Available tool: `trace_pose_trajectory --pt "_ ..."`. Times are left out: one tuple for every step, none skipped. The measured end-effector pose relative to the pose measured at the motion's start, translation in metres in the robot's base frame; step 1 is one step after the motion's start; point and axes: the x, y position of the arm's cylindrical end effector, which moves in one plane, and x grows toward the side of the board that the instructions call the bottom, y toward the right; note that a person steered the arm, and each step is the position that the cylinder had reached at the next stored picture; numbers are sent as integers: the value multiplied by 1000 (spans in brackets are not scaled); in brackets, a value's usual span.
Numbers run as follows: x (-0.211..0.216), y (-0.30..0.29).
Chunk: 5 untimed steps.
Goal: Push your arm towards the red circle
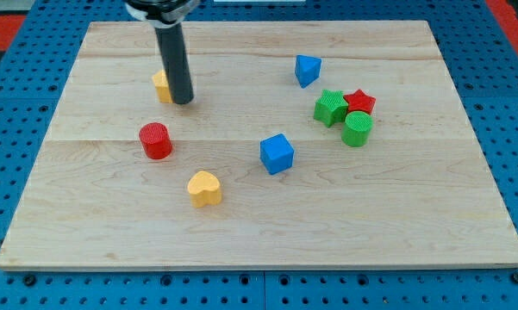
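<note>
Red circle (156,140) lies just below my tip (183,102), slightly to the view's left, untouched. Tip bare, holds nothing, pressed close against a yellow block (161,86) on the view's left. Best: slide straight down-left, leaving yellow behind, stop at contact.

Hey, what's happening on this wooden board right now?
A robot arm is sliding my tip across a wooden board of small blocks. The tip sits at the view's upper left, right beside a yellow block it partly hides. The red circle it is meant to approach lies apart from it, a little further down the view and slightly left, with nothing in between.
</note>
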Motion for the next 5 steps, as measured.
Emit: trace_pose_trajectory --pt "10 -53" --pt "23 -92" --pt "47 -102" --pt "81 -102" --pt "111 -102"
